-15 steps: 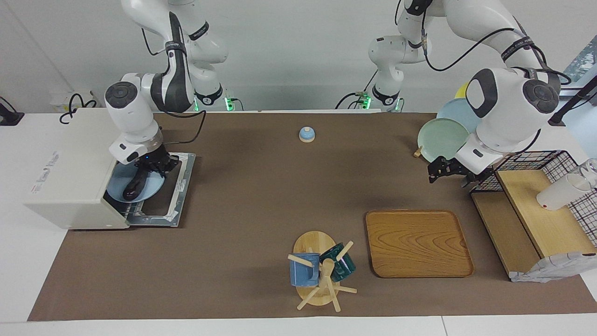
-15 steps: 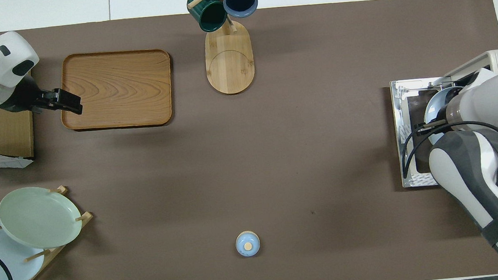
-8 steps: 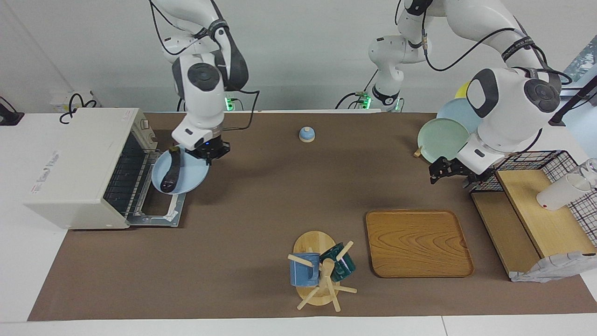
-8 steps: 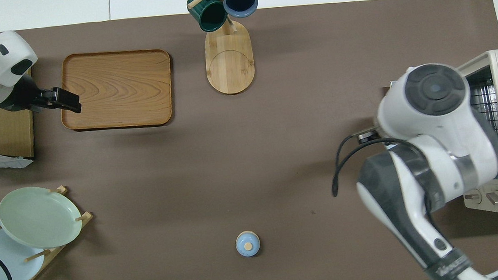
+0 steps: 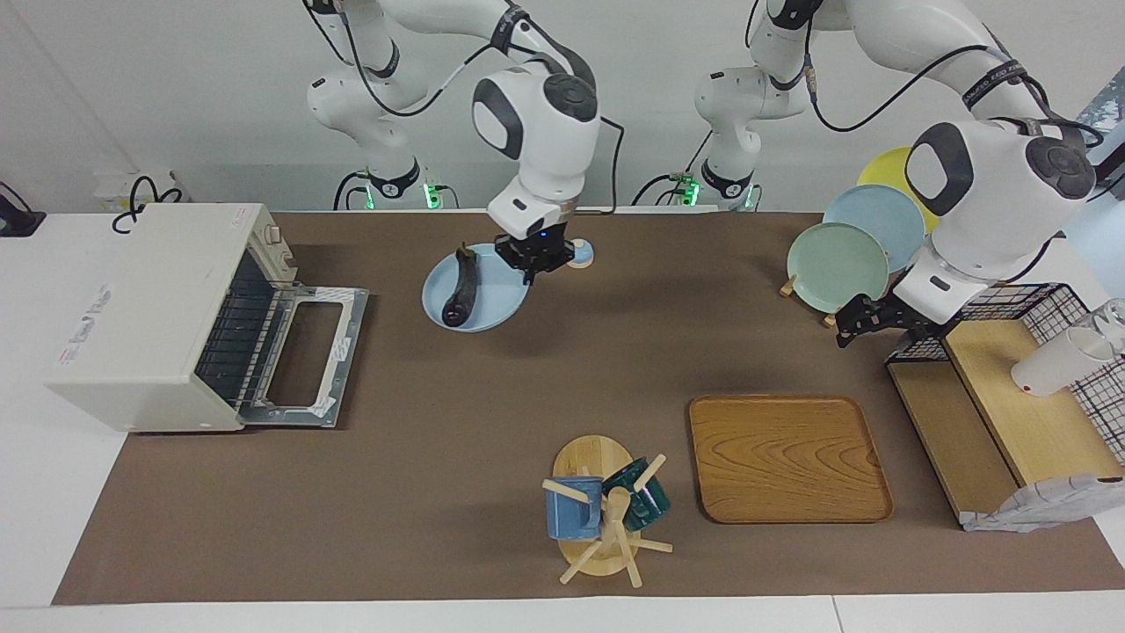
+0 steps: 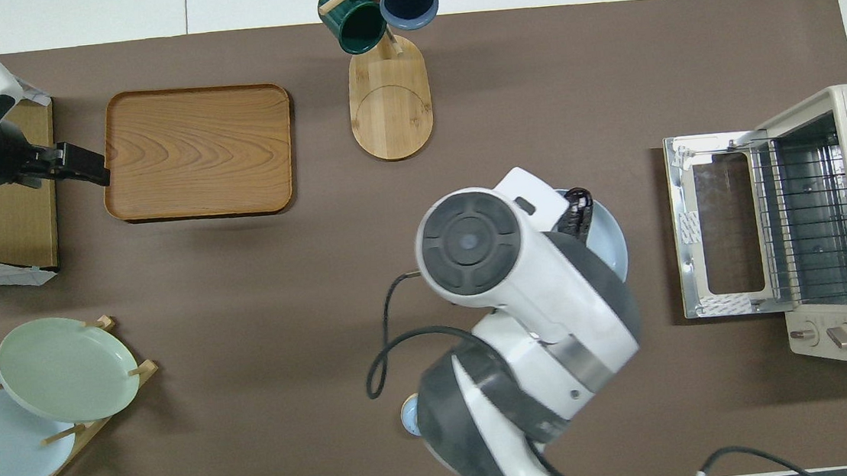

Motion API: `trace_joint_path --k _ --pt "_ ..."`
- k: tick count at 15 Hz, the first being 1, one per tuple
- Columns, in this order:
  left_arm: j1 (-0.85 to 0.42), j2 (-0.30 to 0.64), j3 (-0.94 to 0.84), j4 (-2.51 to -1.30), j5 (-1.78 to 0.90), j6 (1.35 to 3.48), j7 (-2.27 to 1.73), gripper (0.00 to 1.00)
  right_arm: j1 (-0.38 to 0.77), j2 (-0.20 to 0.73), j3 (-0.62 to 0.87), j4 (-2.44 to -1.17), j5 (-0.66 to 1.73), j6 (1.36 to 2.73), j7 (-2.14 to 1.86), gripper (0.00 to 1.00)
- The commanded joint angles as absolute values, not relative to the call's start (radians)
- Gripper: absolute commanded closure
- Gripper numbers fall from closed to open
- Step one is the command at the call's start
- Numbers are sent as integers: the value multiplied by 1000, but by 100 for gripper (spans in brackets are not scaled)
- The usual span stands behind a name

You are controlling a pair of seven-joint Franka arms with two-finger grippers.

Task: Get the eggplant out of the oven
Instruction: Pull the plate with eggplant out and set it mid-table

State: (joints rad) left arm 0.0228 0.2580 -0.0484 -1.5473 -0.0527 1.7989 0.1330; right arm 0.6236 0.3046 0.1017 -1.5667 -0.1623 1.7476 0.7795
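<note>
My right gripper (image 5: 533, 262) pinches the rim of the pale blue plate (image 5: 492, 303) with fingers pressed together on it, and the eggplant (image 5: 462, 286) lies along the plate, green stem tip toward the robots. A second ago this plate sat half inside the oven (image 5: 145, 312), over its dropped door (image 5: 303, 356). Half a second ago it was still partly over the door. Now it hangs in the air over the brown mat (image 5: 439, 422), well apart from the oven and close to the small blue bell (image 5: 581, 255). In the overhead view my own forearm hides most of the plate, with only its rim and the dark end of the eggplant showing.

So the eggplant is out of the oven, which stands with its door down and only the bare wire rack (image 6: 805, 220) visible inside. I judge the main step done, and what remains is to set the plate down on the counter without tipping it, since the eggplant rests loose and could roll off.

My left gripper (image 5: 860, 318) waits with fingers spread beside the rack of plates (image 5: 839, 264), drawn back a little toward the wire basket (image 5: 1011, 303) since a second ago.
</note>
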Motion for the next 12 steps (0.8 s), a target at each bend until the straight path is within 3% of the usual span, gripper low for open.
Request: trace_joint_path --k 1,6,12 --pt "34 247 -49 -1551 -67 1804 140 0 687 547 98 -1304 -159 1731 874 100" --pt "49 247 -49 -1543 -67 1804 140 0 742 615 100 -1351 -163 1922 919 100" --pt "60 247 -49 -1545 -66 1812 140 0 739 609 101 -1454 -152 2087 911 99"
